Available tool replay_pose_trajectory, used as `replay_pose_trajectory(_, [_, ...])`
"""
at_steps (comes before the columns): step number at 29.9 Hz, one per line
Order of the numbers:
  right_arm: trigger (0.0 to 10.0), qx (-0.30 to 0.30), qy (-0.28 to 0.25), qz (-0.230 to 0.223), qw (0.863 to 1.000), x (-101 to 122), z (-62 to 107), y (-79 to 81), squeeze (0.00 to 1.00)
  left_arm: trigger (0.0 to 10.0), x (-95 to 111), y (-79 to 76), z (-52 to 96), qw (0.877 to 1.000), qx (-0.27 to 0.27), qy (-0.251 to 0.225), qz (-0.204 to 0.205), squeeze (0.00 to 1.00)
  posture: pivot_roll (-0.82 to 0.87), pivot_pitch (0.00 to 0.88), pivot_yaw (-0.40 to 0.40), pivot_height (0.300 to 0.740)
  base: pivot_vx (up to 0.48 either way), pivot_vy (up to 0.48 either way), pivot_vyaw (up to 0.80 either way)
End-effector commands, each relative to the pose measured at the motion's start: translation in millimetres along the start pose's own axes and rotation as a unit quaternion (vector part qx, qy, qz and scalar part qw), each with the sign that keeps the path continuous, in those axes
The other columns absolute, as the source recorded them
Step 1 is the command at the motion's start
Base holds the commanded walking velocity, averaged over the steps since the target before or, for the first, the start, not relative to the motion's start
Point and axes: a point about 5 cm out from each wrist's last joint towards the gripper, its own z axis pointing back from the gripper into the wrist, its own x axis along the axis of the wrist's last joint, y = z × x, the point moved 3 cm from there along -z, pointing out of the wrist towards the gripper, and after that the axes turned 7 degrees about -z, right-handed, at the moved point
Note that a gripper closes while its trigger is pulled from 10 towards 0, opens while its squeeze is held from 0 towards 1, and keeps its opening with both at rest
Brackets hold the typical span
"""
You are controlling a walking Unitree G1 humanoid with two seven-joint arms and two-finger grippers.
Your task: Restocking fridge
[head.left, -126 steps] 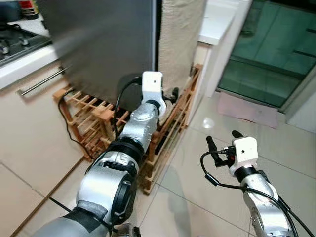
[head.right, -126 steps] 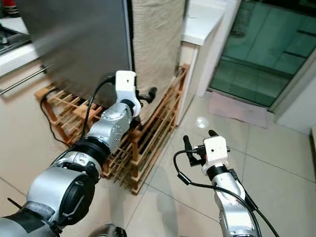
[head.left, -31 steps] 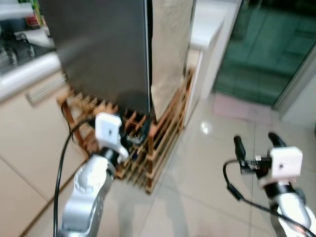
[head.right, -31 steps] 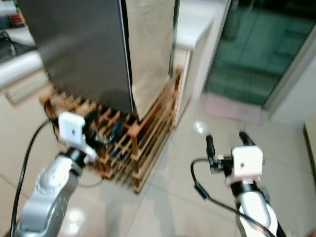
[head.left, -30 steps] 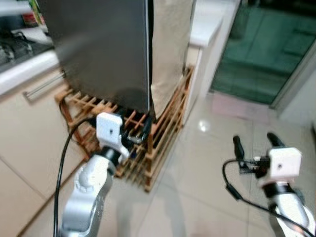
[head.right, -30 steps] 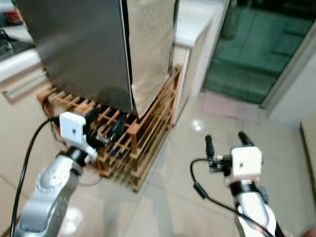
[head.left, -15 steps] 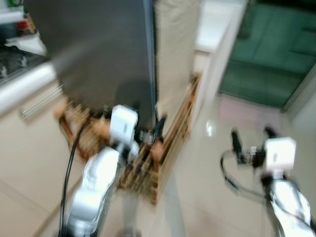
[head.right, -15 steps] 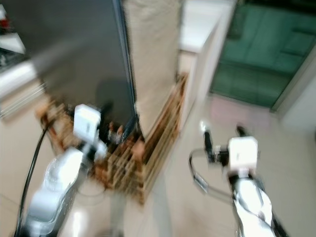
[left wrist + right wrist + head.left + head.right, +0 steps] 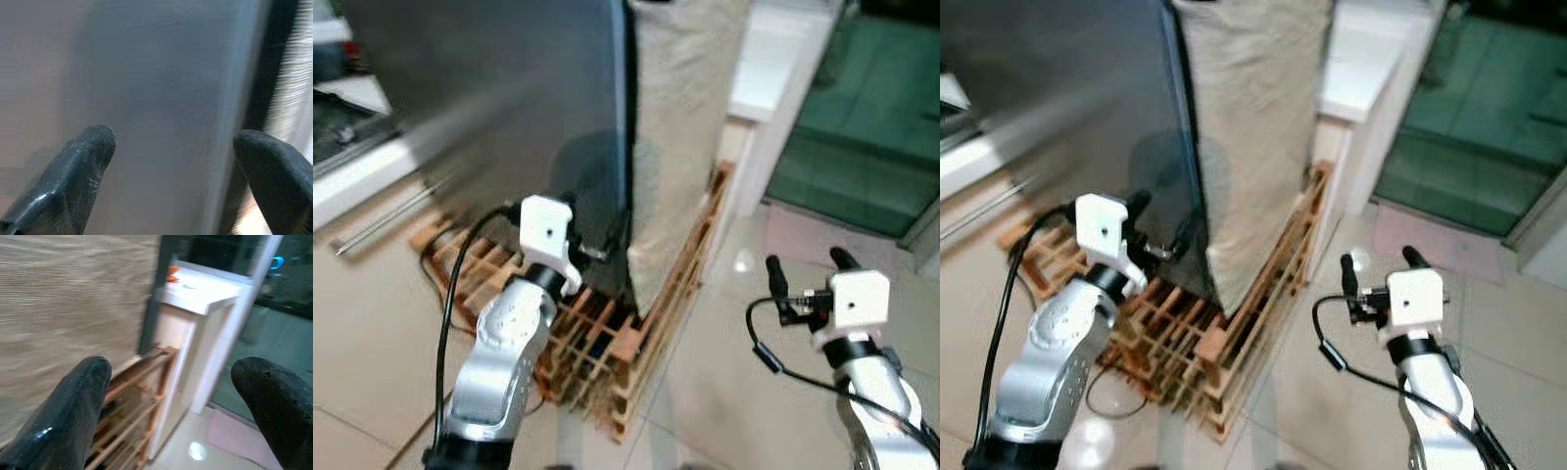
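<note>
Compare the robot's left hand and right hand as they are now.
The left hand is raised against the lower edge of the grey metal fridge door; the right hand hangs in free air over the pale tiled floor, touching nothing. The left arm reaches forward; the right stays back. Both are open with black fingers.

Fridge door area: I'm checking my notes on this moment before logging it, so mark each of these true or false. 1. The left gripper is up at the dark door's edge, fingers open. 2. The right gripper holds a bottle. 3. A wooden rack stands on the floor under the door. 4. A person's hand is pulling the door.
1. True: the left gripper is at the edge of the fridge door, and the left wrist view shows its fingers spread apart.
2. False: the right gripper is open and empty, over the tiled floor.
3. True: the wooden rack stands there.
4. False: the left gripper is what is at the door.
</note>
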Motion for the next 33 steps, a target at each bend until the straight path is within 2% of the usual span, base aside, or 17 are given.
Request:
replay_pose_trajectory(1, [10.0,0.000,-0.004,0.005,1.000,2,1.3,-1.6,0.00,10.0,-5,1.0,-0.5,1.000,0.004,0.016,0.004,0.00,-0.09,0.000,-0.005,0.711,0.000,0.000,0.00])
replay_pose_trajectory(7, [10.0,0.001,-0.009,0.004,1.000,6,-4.3,-0.8,0.00,10.0,-5,-5.1,-11.3,0.999,-0.019,0.043,-0.004,0.00,-0.11,0.000,0.004,0.711,0.000,0.000,0.00])
replay_pose_trajectory(9, [10.0,0.001,-0.010,0.004,1.000,7,-4.6,-1.2,0.00,10.0,-4,-7.3,-11.3,0.999,-0.026,0.047,0.001,0.00,-0.11,0.000,0.006,0.711,0.000,0.000,0.00])
replay_pose_trajectory(11, [10.0,-0.004,-0.009,0.006,1.000,10,-1.8,-7.3,0.00,10.0,-2,-15.6,-2.2,0.996,-0.059,0.069,-0.011,0.00,-0.11,0.000,0.005,0.711,0.000,0.000,0.00])
replay_pose_trajectory(14, [10.0,-0.006,-0.005,0.008,1.000,8,-0.4,-10.3,0.00,10.0,0,-17.9,2.4,0.995,-0.072,0.070,-0.020,0.00,-0.11,0.004,0.003,0.711,0.000,0.000,0.00])
replay_pose_trajectory(19, [10.0,-0.012,0.001,0.012,1.000,5,0.3,-16.0,0.00,10.0,8,-20.0,8.5,0.993,-0.091,0.073,-0.011,0.00,-0.10,0.006,-0.007,0.711,0.000,0.000,0.00])
replay_pose_trajectory(26, [10.0,-0.012,0.006,0.009,1.000,1,-5.9,-18.2,0.00,10.0,21,-29.2,1.4,0.990,-0.124,0.064,-0.002,0.00,-0.09,0.000,-0.015,0.711,0.000,0.000,0.00])
replay_pose_trajectory(27, [10.0,-0.020,0.005,0.003,1.000,2,-10.0,-20.7,0.00,10.0,23,-33.3,-1.2,0.988,-0.143,0.063,0.003,0.00,-0.09,0.000,-0.015,0.711,0.000,0.000,0.00])
replay_pose_trajectory(29, [10.0,-0.023,0.003,0.002,1.000,2,-12.3,-22.1,0.00,10.0,23,-31.7,-2.7,0.988,-0.140,0.061,-0.010,0.00,-0.09,0.000,-0.015,0.711,0.000,0.000,0.00])
replay_pose_trajectory(31, [10.0,-0.024,0.003,0.002,1.000,1,-13.6,-22.9,0.00,10.0,23,-23.9,-3.6,0.992,-0.113,0.053,-0.016,0.00,-0.09,0.000,-0.012,0.711,0.000,0.000,0.00])
replay_pose_trajectory(33, [10.0,-0.031,0.004,-0.001,1.000,0,-16.4,-26.2,0.00,10.0,22,-13.5,0.0,0.996,-0.080,0.026,0.011,0.00,-0.09,0.000,-0.013,0.711,0.000,0.000,0.00])
